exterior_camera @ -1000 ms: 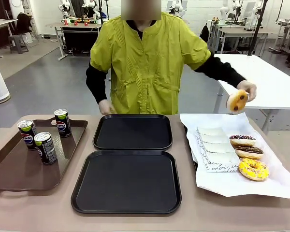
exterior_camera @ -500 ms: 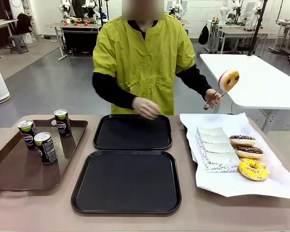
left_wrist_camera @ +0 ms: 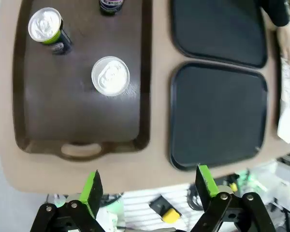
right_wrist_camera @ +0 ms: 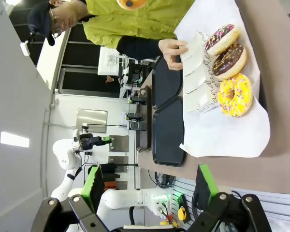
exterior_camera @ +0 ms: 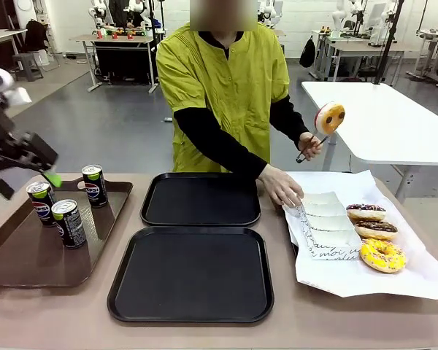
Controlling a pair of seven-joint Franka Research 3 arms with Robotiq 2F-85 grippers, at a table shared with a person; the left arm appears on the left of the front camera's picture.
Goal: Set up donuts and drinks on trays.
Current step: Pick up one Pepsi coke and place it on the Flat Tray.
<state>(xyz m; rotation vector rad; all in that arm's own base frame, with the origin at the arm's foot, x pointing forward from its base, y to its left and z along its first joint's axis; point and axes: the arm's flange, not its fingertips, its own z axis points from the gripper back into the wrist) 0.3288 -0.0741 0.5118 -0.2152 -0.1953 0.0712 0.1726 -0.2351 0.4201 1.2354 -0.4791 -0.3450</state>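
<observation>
The tan surface [exterior_camera: 328,324] is carrying everything, and a person in a yellow-green smock [exterior_camera: 219,95] is standing at its far side. A brown plastic tray with handles [exterior_camera: 22,262] is lying at the left end. Two black rectangular plastic trays are lying bare in the middle, the near black tray [exterior_camera: 193,273] just in front of the far black tray [exterior_camera: 201,198]. A white paper sheet [exterior_camera: 365,281] is covering the right end. The left gripper [left_wrist_camera: 149,186] is hovering above the brown tray, its green-padded fingers [left_wrist_camera: 92,189] standing wide apart and gripping nothing. The right gripper [right_wrist_camera: 149,186] is looking along the surface from its right end (that view is rolled sideways), fingers likewise spread and gripping nothing. White paper sleeves with black script [exterior_camera: 325,226] are lying in a row on the sheet, and the person's lowered hand [exterior_camera: 281,186] is resting on their far end. Three slim black Pepsi cans are standing upright on the brown tray: the far can [exterior_camera: 94,184], the left can [exterior_camera: 41,202] and the near can [exterior_camera: 68,222]. Just right of the sleeves, a sprinkled chocolate donut [exterior_camera: 366,211], another sprinkled chocolate donut [exterior_camera: 377,229] and a yellow sprinkled donut [exterior_camera: 382,255] are sitting in a line. The person's raised hand [exterior_camera: 309,146] is holding a thin utensil that is lifting a golden donut [exterior_camera: 329,117] in the air beyond the sheet.
</observation>
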